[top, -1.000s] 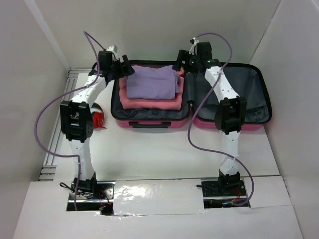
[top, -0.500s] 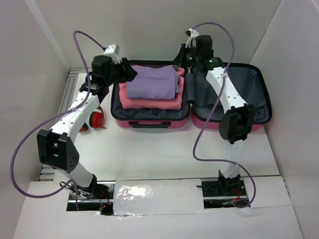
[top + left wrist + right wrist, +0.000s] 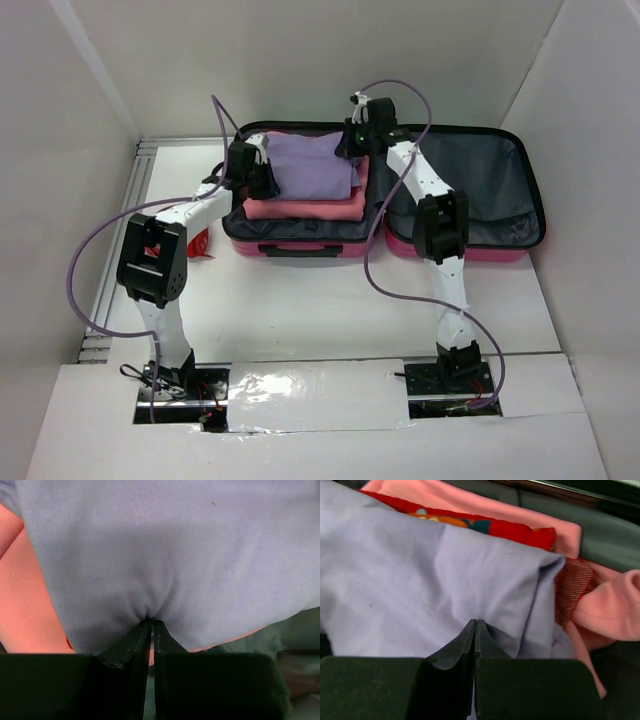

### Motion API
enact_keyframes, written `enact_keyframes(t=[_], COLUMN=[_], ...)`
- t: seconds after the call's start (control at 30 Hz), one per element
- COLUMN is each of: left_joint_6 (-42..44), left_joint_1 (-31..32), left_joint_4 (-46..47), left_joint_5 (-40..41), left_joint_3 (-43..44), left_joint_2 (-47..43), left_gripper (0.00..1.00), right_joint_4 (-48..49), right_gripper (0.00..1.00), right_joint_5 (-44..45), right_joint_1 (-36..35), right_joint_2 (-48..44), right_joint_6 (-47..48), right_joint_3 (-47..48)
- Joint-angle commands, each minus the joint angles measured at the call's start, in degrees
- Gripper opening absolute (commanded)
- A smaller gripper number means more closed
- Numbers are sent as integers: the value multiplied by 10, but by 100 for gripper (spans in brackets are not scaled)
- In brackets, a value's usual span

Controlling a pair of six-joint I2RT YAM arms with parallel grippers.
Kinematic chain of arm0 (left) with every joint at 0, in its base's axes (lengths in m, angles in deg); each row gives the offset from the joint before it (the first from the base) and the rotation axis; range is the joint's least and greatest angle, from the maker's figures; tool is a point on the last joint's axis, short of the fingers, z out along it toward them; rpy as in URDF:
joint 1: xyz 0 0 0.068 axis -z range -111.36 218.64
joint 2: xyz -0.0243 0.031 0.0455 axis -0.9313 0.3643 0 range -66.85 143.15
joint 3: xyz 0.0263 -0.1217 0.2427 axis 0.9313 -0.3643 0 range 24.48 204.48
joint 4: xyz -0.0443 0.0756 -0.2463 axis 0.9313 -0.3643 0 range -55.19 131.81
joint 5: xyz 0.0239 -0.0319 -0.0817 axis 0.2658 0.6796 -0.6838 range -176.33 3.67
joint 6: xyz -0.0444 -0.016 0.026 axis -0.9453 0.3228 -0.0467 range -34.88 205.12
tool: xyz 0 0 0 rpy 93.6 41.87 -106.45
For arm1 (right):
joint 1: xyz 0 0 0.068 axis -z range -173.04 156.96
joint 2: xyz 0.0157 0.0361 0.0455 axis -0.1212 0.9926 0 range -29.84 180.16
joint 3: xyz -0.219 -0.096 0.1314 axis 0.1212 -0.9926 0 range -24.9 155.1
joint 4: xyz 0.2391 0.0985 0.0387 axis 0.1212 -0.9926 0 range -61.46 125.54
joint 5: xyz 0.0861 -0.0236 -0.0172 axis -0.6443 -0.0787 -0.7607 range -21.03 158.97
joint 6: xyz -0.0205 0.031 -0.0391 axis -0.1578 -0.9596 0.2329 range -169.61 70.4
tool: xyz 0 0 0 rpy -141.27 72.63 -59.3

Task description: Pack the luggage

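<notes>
The luggage (image 3: 300,248) lies open on the table (image 3: 320,300). The left gripper (image 3: 151,622) and right gripper (image 3: 475,622) each pinch an opposite edge of the purple garment (image 3: 310,165) atop the pink stack (image 3: 300,209), probably to keep it flat during positioning.

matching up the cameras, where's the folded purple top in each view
top external: lavender top upper centre, topmost of the stack in the left half of the luggage
left wrist: lavender top fills most of the frame
right wrist: lavender top across left and centre
shared landmark: pink garment under it, seen in all three
</notes>
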Motion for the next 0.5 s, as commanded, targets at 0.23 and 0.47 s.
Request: enact_keyframes(t=[0.23, 0.47], left_joint_6=[42, 25], left_joint_1=[-11, -77], left_joint_4=[-48, -123], left_joint_5=[-69, -80], left_joint_3=[-20, -42], left_joint_2=[-115, -301], left_gripper=[44, 95], right_joint_4=[27, 63], right_gripper=[7, 27], right_joint_5=[-73, -107], right_joint_1=[34, 14], right_joint_2=[-45, -249], right_joint_6=[-22, -8], right_joint_3=[116, -29])
